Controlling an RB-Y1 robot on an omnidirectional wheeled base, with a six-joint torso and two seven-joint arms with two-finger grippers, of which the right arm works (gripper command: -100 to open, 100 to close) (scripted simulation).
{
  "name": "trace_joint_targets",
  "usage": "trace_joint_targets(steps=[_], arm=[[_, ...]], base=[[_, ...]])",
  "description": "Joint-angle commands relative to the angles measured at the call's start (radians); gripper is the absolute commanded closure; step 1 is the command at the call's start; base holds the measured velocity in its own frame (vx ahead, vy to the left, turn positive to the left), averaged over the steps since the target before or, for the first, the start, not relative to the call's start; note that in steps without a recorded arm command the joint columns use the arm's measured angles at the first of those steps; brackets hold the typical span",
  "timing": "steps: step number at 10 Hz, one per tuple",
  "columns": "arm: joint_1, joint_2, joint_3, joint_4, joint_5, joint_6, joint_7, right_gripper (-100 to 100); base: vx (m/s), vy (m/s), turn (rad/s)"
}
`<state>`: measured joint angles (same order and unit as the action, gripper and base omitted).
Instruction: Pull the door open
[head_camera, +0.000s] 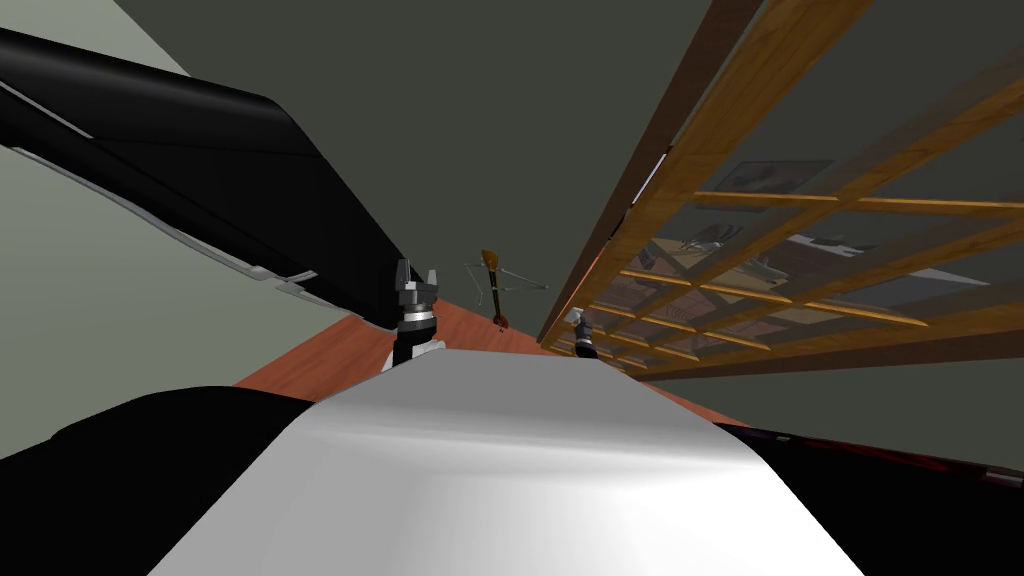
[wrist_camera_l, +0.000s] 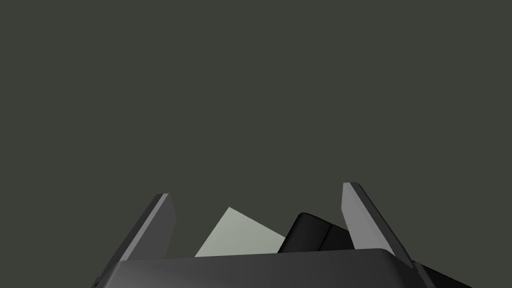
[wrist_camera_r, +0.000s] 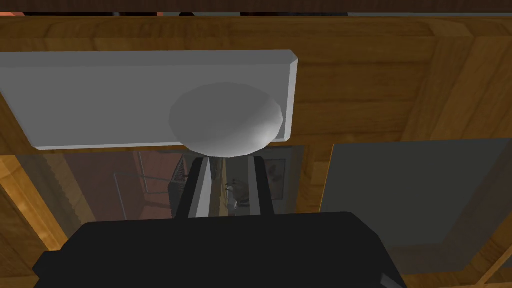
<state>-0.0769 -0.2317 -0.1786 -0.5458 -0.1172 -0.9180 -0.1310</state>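
Head view puts the wooden door (head_camera: 790, 60) with its glass panes on our right, running away along the dark wall (head_camera: 480, 120). Right wrist view faces its wood close up, where a light grey plate (wrist_camera_r: 100, 100) carries a round grey knob (wrist_camera_r: 225, 120). Our right gripper (wrist_camera_r: 227, 162) has its jaws drawn narrow, clamped at the knob's underside. Our left gripper (head_camera: 417, 278) hangs well apart from the door, jaws spread wide on nothing.

Left hand (wrist_camera_l: 256, 190): dark box, grey fingers (wrist_camera_l: 157, 225)
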Motion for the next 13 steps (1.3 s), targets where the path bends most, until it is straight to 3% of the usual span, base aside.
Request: trace_joint_targets(steps=[1, 3, 4, 13], arm=[[-0.003, 0.007, 0.02, -0.007, -0.009, -0.009, -0.049, 100], [-0.003, 0.004, 0.028, -0.007, -0.022, -0.008, -0.091, 100], [-0.006, -0.006, 0.02, 0.015, -0.039, -0.009, -0.112, -100], [-0.02, 0.014, 0.04, 0.013, -0.113, -0.003, -0.316, -100]], base=[[-0.021, 0.001, 0.038], [-0.032, -0.012, 0.036], [-0.035, -0.019, 0.016], [-0.051, -0.002, 0.041]])
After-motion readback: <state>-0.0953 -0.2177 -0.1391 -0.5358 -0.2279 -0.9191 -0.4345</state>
